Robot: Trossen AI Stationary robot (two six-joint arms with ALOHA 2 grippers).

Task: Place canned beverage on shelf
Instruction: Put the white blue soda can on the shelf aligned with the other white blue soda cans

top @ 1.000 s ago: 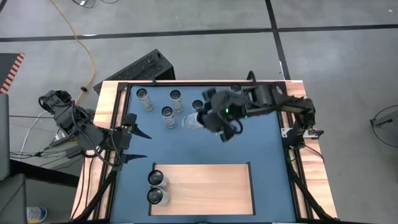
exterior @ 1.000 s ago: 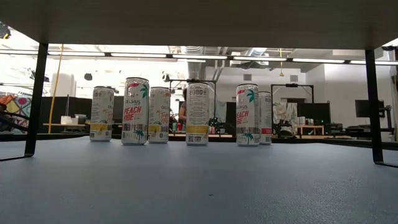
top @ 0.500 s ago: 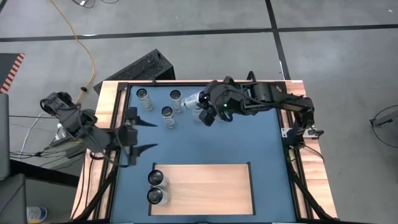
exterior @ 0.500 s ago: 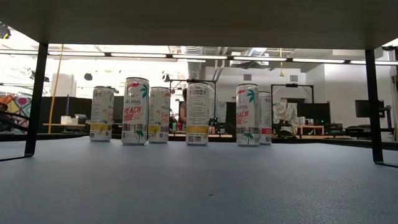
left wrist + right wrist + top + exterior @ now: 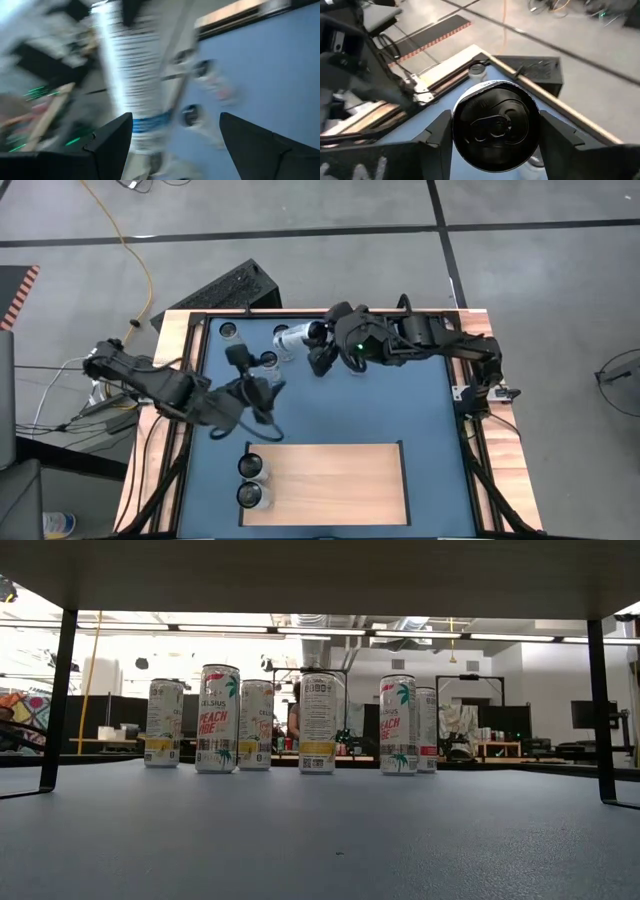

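Observation:
My right gripper (image 5: 318,352) is over the far middle of the blue table, shut on a white beverage can (image 5: 293,337) that lies on its side in the air. In the right wrist view the can's dark top (image 5: 495,122) faces the camera between my two fingers. My left gripper (image 5: 258,393) hovers open over the table left of centre, holding nothing. The pale wooden shelf (image 5: 340,480) lies at the near edge, with two cans (image 5: 250,467) standing upright on its left end. My right gripper pinches the can's round side wall just below its top rim (image 5: 457,125), one finger (image 5: 437,135) on each side. The can lies along the fingers, top toward the wrist and base toward the table's left. It is lifted clear, about level.
Several more cans (image 5: 218,718) stand upright in a loose row near the far edge, among them one at the far left (image 5: 229,330). Wooden strips (image 5: 172,360) border the table. Bare blue surface (image 5: 400,410) lies between the far cans and the shelf.
My right gripper has rolled and gone toward the far edge, swinging the held can round, so that its base now points toward the table's left. My left gripper has gone from the table's left edge toward the middle, turning.

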